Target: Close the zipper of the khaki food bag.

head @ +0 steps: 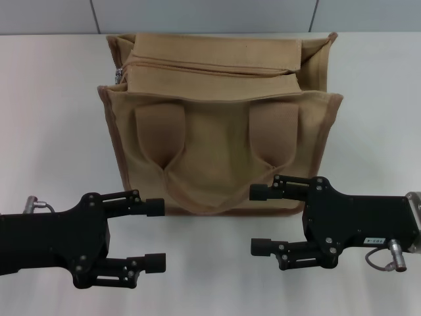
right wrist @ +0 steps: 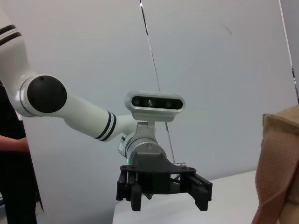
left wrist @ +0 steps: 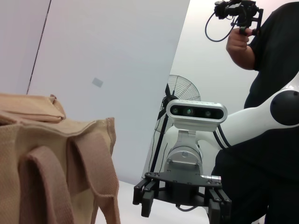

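Observation:
The khaki food bag (head: 220, 141) stands upright on the white table, handle straps hanging down its front. The zipper (head: 210, 68) runs along its top, with a thin dark gap along the track. The small silver pull (head: 119, 72) sits at the bag's left end. My left gripper (head: 156, 235) is open and empty, low in front of the bag's left lower corner. My right gripper (head: 258, 219) is open and empty, in front of the bag's right lower part. The bag also shows in the left wrist view (left wrist: 56, 154) and in the right wrist view (right wrist: 280, 158).
The white table (head: 52, 118) extends on both sides of the bag. In the left wrist view, the right gripper (left wrist: 181, 207) shows farther off, with a fan (left wrist: 180, 93) and a person (left wrist: 266, 93) holding a camera behind it. The right wrist view shows the left gripper (right wrist: 168, 201).

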`<state>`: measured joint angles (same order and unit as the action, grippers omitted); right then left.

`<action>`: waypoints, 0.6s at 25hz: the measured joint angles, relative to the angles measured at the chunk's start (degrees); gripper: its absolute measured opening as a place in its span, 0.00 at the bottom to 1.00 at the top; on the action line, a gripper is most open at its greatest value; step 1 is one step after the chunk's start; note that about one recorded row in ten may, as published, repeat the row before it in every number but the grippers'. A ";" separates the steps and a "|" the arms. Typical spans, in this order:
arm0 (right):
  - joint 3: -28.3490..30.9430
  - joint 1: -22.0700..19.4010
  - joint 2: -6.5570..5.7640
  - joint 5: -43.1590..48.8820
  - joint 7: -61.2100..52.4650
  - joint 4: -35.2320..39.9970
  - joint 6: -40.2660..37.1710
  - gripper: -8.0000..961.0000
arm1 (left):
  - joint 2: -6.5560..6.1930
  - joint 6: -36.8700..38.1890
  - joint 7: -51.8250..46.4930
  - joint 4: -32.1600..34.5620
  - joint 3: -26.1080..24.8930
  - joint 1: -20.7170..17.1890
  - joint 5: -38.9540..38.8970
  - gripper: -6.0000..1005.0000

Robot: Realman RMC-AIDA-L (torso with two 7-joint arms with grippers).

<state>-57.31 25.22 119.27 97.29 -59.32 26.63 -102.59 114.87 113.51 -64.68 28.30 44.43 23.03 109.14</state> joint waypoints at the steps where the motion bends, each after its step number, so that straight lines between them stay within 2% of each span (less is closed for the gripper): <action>1: 0.00 0.00 0.00 0.00 0.00 0.00 0.00 0.82 | 0.00 0.03 0.00 0.00 -0.03 0.00 0.00 0.80; 15: 0.00 0.15 0.00 0.00 -0.01 0.00 0.37 0.82 | -0.35 0.17 -0.15 0.02 -0.31 -0.06 -0.01 0.77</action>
<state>-57.30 25.37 119.27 97.29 -59.33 26.63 -102.22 114.52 113.68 -64.83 28.32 44.13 22.97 109.13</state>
